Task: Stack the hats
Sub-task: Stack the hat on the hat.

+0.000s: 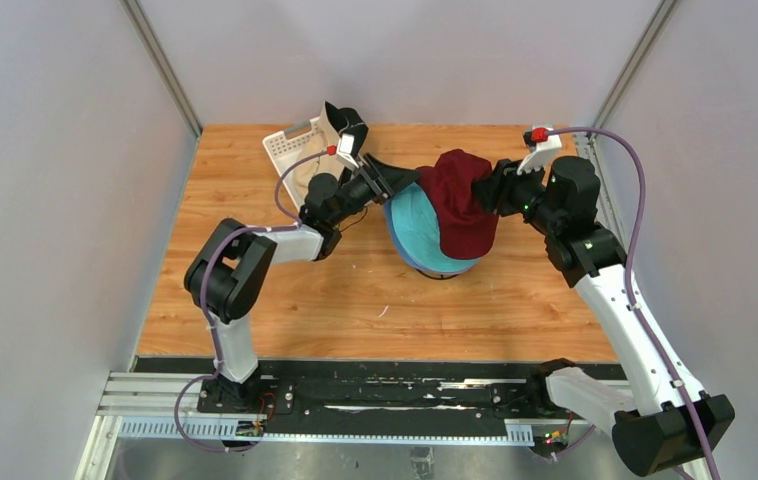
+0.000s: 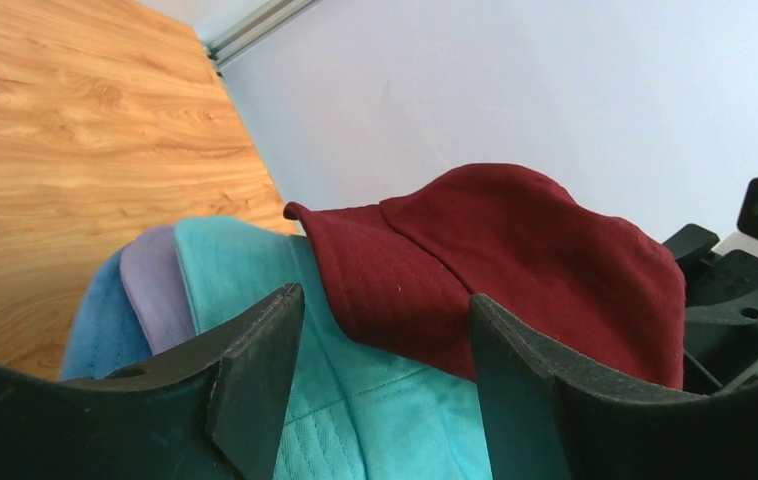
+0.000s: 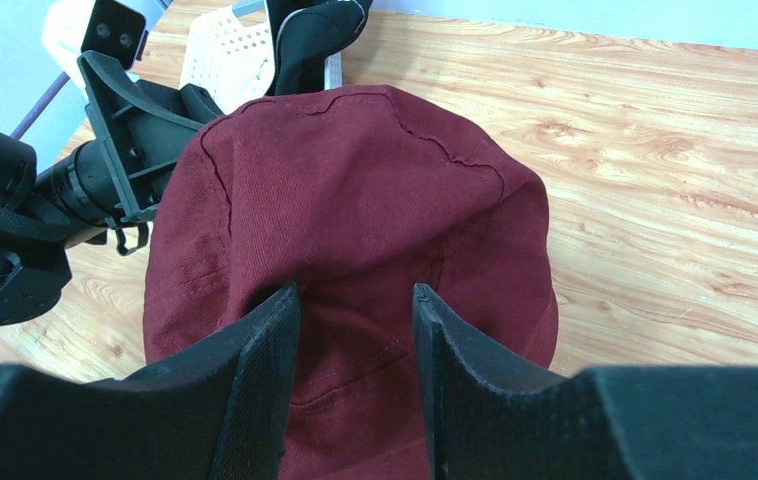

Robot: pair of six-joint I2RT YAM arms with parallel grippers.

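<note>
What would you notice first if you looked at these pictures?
The dark red hat jumps out first, draped over the teal hat in the middle of the wooden table. The right gripper is part open at its right side, and the left gripper is open on the other side.

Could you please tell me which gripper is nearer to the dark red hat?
Right. The right gripper is at the dark red hat, its jaws part open; the left gripper is opposite, jaws open over the teal hat, short of the red one.
</note>
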